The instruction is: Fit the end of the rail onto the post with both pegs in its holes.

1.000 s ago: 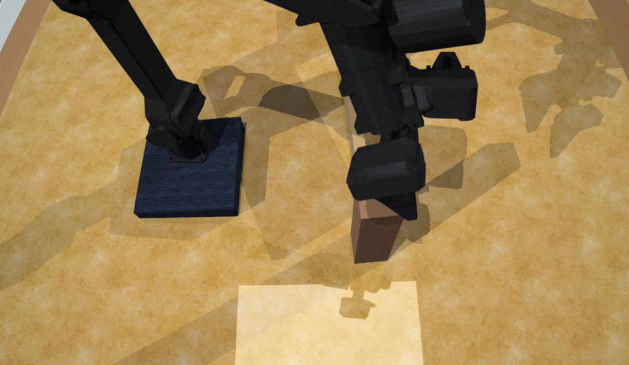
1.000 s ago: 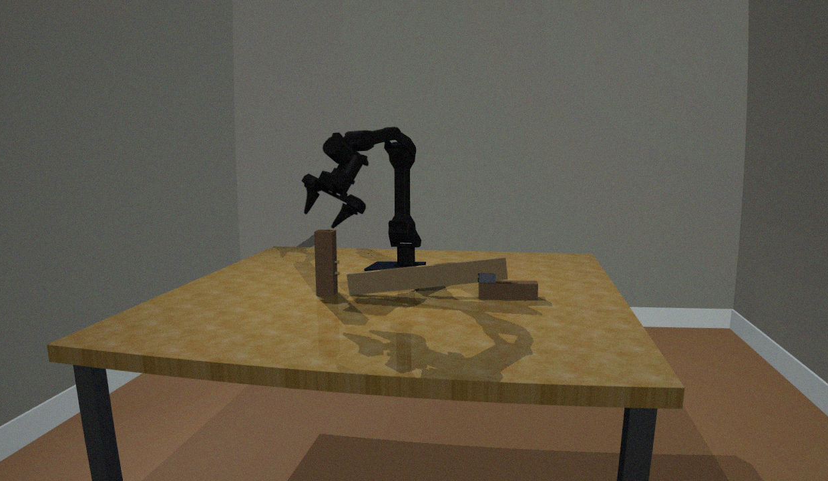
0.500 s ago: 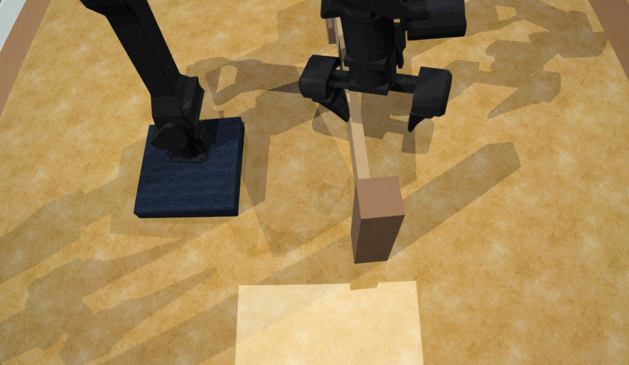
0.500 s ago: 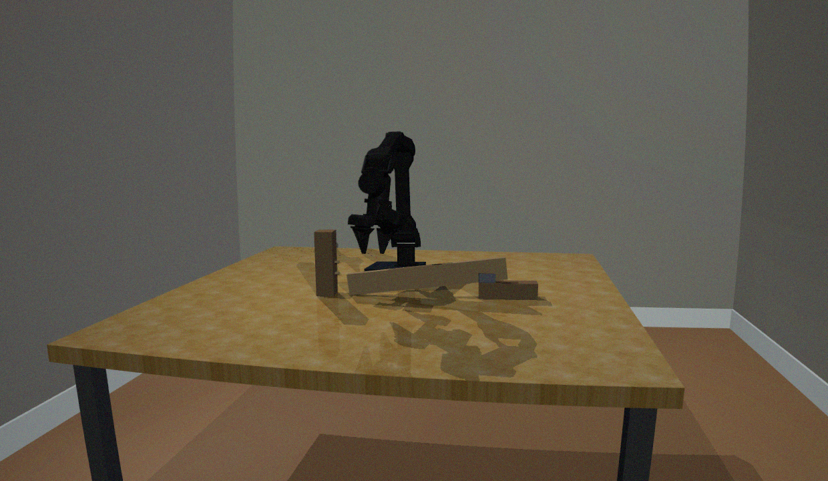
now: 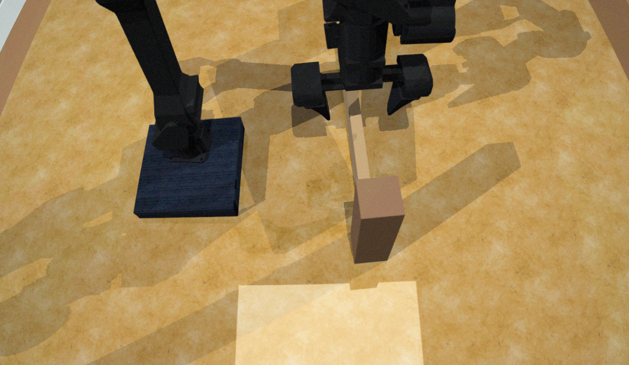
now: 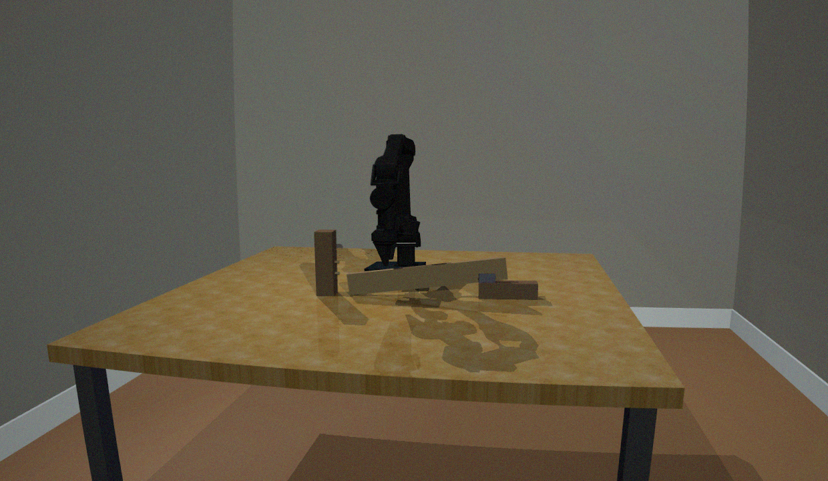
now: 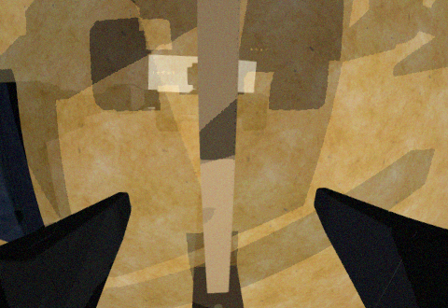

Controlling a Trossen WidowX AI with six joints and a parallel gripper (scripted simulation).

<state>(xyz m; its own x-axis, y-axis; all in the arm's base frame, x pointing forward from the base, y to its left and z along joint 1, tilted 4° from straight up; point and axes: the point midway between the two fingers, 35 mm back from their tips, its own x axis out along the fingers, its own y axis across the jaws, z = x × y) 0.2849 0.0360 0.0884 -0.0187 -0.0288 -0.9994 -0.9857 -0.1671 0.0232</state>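
Pincer (image 5: 358,116) (image 6: 385,263) (image 7: 224,202) w/ fingers wide apart, nothing held. Bed rail (image 5: 359,152) (image 6: 425,277) (image 7: 217,224) runs below & between the fingertips, sloped: near end down on table (image 5: 512,254) (image 6: 368,341) (image 7: 373,126), far end raised at footboard block (image 6: 508,290). Upright post (image 5: 378,217) (image 6: 325,263) stands beyond pincer, by rail's low end, apart from it; pegs (image 6: 336,272) exposed.

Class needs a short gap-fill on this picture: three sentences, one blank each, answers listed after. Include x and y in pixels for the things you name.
The rail (image 5: 359,149) (image 6: 425,276) (image 7: 218,224) slopes down toward the ____ post (image 5: 380,197) (image 6: 325,263).
The number of pegs (image 6: 337,267) on the post is ____.
The gripper (image 5: 358,115) (image 6: 385,263) (image 7: 224,202), above the rail, has its fingers ____.

Missing words: upright; two; open
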